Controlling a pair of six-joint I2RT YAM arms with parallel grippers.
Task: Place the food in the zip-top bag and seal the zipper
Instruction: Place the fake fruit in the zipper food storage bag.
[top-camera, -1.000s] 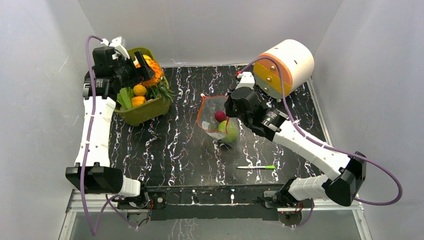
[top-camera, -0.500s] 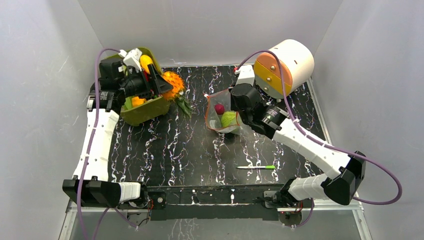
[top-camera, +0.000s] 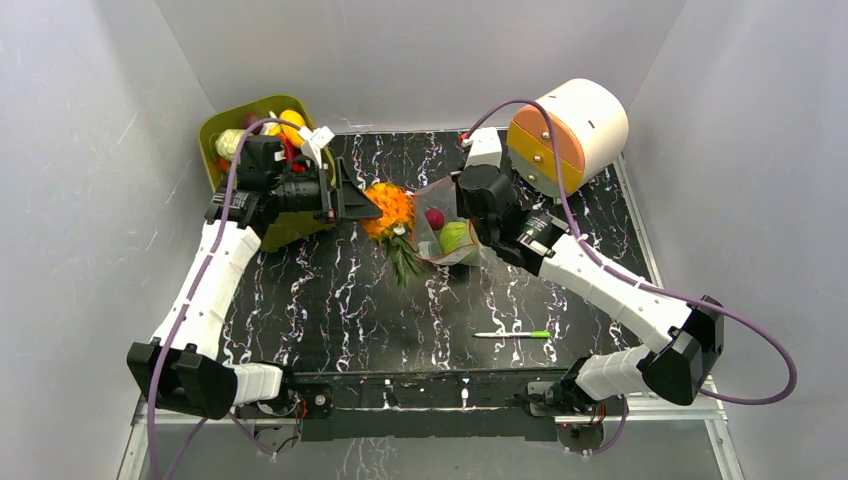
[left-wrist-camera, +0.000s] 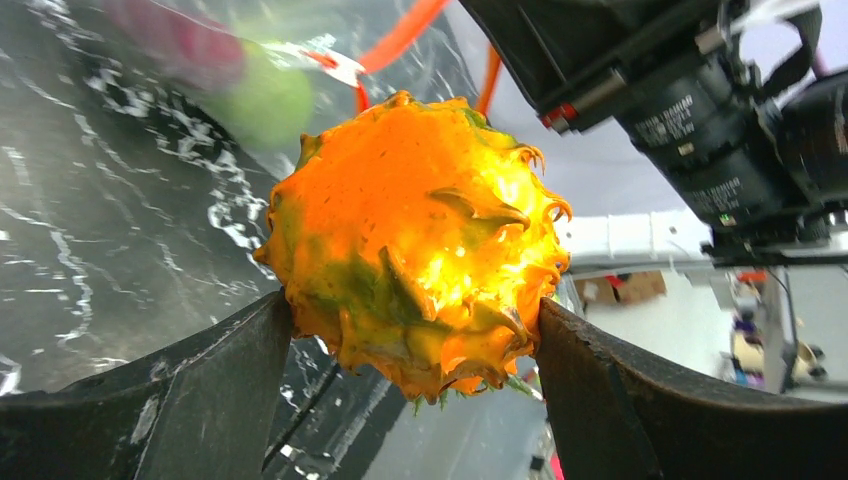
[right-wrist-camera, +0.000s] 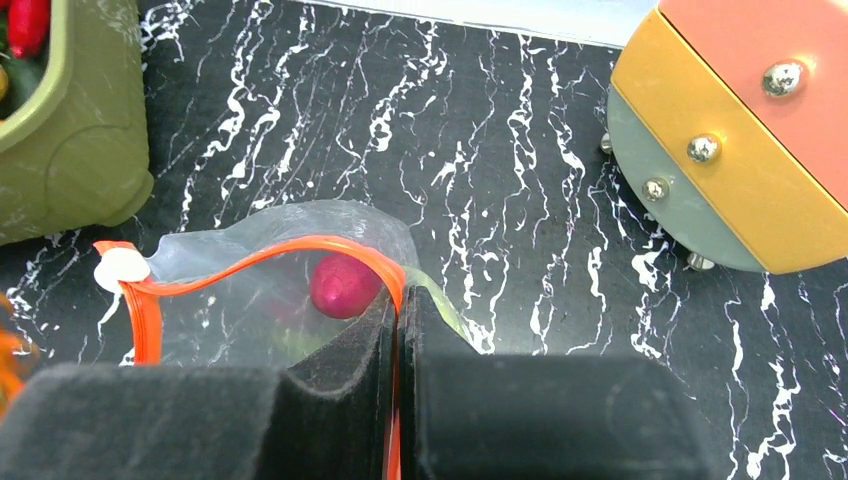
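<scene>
While the right gripper (right-wrist-camera: 398, 340) stays pinched shut on the thin red-orange zipper strip (right-wrist-camera: 250, 262), holding up the mouth of the clear, crinkly zip-top bag (right-wrist-camera: 230, 310), the left arm has swung away from the olive-green plastic bin (top-camera: 215, 135). Its gripper (top-camera: 368, 205) is clamped wide on the spiky orange toy pineapple (left-wrist-camera: 415, 240), which a second ago hung over the bin and now hangs just beside the bag's mouth, leaves drooping. We judge this piece is next to go in; a round magenta piece (right-wrist-camera: 343, 285) and a green toy cabbage (top-camera: 458, 238) already lie inside. The mouth looks narrow for so wide a fruit. We see the white-and-orange drum (top-camera: 570, 125) crowding the far right, open table (top-camera: 330, 300) toward the arm bases, and the green-and-white pen (top-camera: 515, 334) well apart.
</scene>
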